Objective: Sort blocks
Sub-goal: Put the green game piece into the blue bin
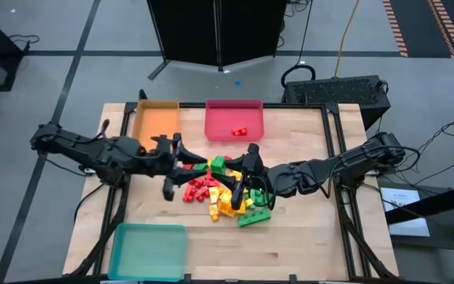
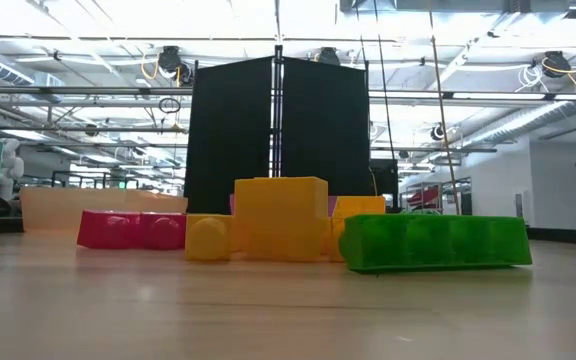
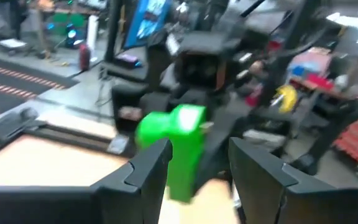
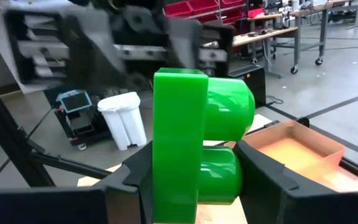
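Observation:
A green block (image 4: 179, 137) is up in the air above the pile of red, yellow and green blocks (image 1: 221, 193) at the table's middle, with my right gripper (image 4: 194, 163) shut on it. My left gripper (image 3: 197, 155) reaches in level from the table's left, open, with its fingertips still short of the same green block (image 3: 182, 146). In the high view the two grippers, left (image 1: 198, 164) and right (image 1: 247, 167), face each other across that block (image 1: 218, 162). In the low view the pile shows a long green block (image 2: 433, 243), a yellow one (image 2: 280, 218) and a red one (image 2: 131, 229) lying on the table. My right gripper pinches the green block between its two fingers, one on the flat underside (image 4: 157, 186), the other on the stud side (image 4: 232, 180). The fingers come level from the table's right. The block stands on end in the hold, lifted clear of the pile. My left gripper has a gap between the block and its fingertips (image 3: 253, 168); neither finger (image 3: 148, 168) touches the block.
An orange tray (image 1: 156, 125) and a red tray (image 1: 219, 118) holding one red block (image 1: 239, 131) stand along the far edge. A teal tray (image 1: 148, 249) sits at the near left. Bare wood lies at the near right.

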Tool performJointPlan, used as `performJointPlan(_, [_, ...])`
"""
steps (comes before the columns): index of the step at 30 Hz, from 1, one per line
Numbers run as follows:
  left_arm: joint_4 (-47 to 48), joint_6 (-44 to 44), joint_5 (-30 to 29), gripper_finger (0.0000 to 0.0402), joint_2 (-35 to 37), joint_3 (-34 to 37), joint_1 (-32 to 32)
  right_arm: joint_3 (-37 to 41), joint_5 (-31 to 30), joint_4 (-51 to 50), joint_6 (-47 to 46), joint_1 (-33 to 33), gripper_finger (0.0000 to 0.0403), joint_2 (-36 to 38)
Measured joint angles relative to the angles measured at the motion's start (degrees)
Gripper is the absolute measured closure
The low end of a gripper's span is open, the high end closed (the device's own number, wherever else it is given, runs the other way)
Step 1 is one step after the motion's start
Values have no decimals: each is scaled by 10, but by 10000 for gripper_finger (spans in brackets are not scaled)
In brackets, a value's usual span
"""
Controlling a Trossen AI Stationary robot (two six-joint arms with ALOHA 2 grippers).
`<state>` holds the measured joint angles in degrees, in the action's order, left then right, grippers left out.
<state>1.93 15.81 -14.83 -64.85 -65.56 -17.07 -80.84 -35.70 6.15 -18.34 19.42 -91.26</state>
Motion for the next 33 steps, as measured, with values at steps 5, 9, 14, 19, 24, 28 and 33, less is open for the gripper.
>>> performJointPlan(5, [23,-17,16,228,-3,0,22,0,0,1,2,0,246,0])
performJointPlan(9, [31,-33,29,196,-3,0,25,0,0,1,9,0,246,0])
performJointPlan(14, [31,-28,30,133,-3,0,25,0,0,0,11,1,246,0])
performJointPlan(19, [14,-12,38,106,-3,0,23,0,0,1,17,1,246,0])
performJointPlan(24, [-11,-9,44,104,-11,0,32,0,1,7,30,-2,246,0])
performJointPlan(28, [-12,18,75,104,-29,0,44,0,14,34,46,-4,246,0])
performJointPlan(33, [-29,33,91,104,-48,0,53,0,13,44,66,-3,246,0])
